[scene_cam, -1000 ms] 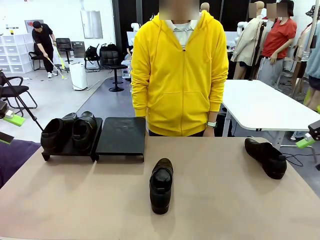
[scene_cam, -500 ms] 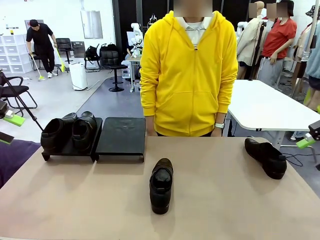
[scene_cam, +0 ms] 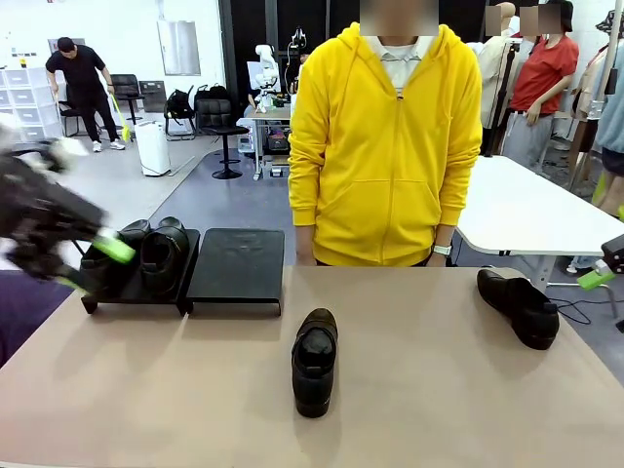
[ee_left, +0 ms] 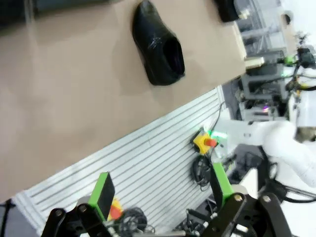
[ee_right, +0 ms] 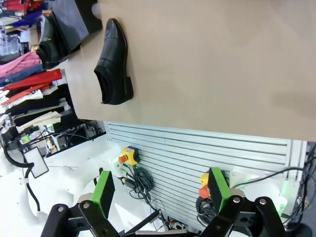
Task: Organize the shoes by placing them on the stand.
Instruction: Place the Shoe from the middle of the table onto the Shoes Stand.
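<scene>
Two glossy black shoes (scene_cam: 161,253) sit side by side on the left panel of the low black stand (scene_cam: 237,265); its right panel is bare. A third shoe (scene_cam: 314,361) (ee_left: 159,44) (ee_right: 113,61) lies mid-table, toe towards the person. The fourth shoe (scene_cam: 519,305) lies at the far right. My left gripper (scene_cam: 93,265) (ee_left: 162,190), blurred, hangs open in front of the shoes on the stand. My right gripper (ee_right: 160,187) is open and holds nothing, and one of its green pads (scene_cam: 593,278) shows at the right edge.
A person in a yellow hoodie (scene_cam: 385,146) stands at the table's far edge, hands down behind it. The tan tabletop (scene_cam: 439,390) is bare around the middle shoe. A white table (scene_cam: 526,205) stands behind at the right.
My left arm has swung in from the left edge to the front of the stand's shoes. The person has stepped a little to the right. The shoes and right arm have not moved.
</scene>
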`<state>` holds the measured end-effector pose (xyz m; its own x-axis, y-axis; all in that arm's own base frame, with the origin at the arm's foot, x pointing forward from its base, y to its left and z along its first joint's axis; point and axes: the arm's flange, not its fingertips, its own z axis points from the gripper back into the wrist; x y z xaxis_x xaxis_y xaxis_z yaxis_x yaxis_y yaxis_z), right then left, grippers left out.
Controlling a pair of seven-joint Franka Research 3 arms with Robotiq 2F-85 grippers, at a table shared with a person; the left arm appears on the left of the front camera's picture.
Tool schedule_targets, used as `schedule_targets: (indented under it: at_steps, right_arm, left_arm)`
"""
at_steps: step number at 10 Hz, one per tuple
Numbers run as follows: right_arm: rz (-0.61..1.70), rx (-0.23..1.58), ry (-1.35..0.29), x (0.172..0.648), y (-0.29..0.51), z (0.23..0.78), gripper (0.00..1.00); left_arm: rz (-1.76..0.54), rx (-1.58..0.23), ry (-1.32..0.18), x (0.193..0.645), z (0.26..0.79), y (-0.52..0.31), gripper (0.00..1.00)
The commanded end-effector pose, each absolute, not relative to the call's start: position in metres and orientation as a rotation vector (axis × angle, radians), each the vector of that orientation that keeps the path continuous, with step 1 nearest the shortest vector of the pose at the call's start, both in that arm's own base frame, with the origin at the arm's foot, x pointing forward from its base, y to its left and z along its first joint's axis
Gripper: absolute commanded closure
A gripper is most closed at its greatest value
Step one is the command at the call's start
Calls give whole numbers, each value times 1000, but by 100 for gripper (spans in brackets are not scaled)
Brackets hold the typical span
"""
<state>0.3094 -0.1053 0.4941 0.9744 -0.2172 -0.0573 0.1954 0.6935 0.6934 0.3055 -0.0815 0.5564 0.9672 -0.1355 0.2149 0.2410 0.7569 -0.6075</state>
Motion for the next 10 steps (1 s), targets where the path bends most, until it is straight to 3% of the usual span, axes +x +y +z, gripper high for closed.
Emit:
schedule_targets:
  at_steps: [1, 2, 4, 6, 7, 8, 9, 10]
  right_arm:
    - [-213, 767, -30, 309, -108, 495, 0]
    - [-213, 767, -30, 309, -108, 495, 0]
    - [-213, 767, -30, 309, -108, 495, 0]
    - [-213, 767, -30, 309, -108, 495, 0]
    - [-213, 767, -30, 309, -108, 495, 0]
    - [-213, 767, -30, 309, -108, 495, 0]
    - [-213, 767, -30, 309, -108, 495, 0]
    - [-213, 767, -30, 309, -108, 495, 0]
  left_arm:
    - [-232, -576, -31, 342, 539, -178, 0]
    - [-163, -544, -1, 354, 519, -238, 0]
    - [-46, -309, -131, 373, 487, -329, 0]
    - [-15, -246, -129, 385, 463, -398, 0]
    - [-13, -217, -152, 390, 453, -413, 0]
    - [-51, -311, -25, 394, 464, -402, 0]
    - [-50, -288, -169, 374, 449, -392, 0]
    - [-50, -288, -169, 374, 449, -392, 0]
